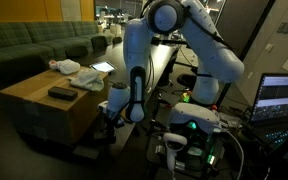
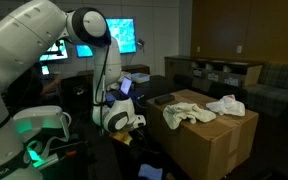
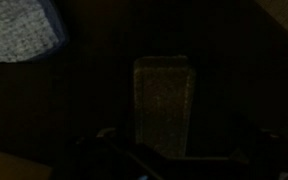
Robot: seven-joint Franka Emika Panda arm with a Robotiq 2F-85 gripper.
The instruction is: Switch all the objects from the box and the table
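Arm (image 1: 134, 58) is bending at a raised elbow, with the forearm hanging almost vertical in both exterior views. Gripper (image 1: 110, 115) is sitting low and pointing downward, jaws standing wide apart. The wrist view is showing too dark for detail.

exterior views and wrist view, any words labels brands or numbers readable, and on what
None can be read.
Lit laptop screen: content too small and blurred.
Bright blue-green monitor: blurred, no legible text.
Large tan cardboard box: no print visible.
Wrist view: too dark to tell.

Mostly dark — pale textured patch (image 3: 19, 30) top left, grey rectangle (image 3: 162, 105) centre
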